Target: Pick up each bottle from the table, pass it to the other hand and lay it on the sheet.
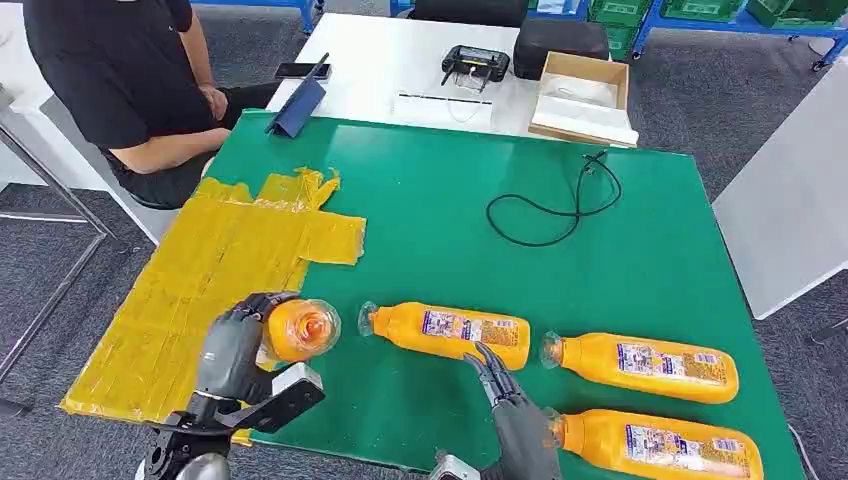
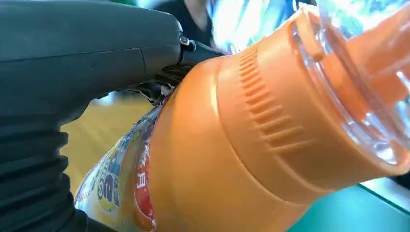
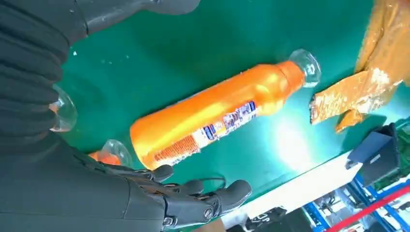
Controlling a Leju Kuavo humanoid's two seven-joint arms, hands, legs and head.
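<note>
Table [image 1: 420, 200]: green, bore the yellow sheet [image 1: 200, 280] at its left.
Lying bottles: three lay right of the sheet; the nearest [image 1: 450, 333] was just right of the right hand.
Held bottle [image 1: 298, 330]: gripped by the left hand [image 1: 235, 345], at the sheet's edge.
Right hand [image 1: 505, 400]: empty, fingers spread.

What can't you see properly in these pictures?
- Held bottle: the left hand hides its body in the head view; the left wrist view is too close to read the label.
- Nearest bottle: cut off by the bottom edge in the head view.
- Bottle labels: too small to read in the head view.
- Right hand: head view shows its back, so I can't tell if its fingers touch the bottle beside it.
</note>
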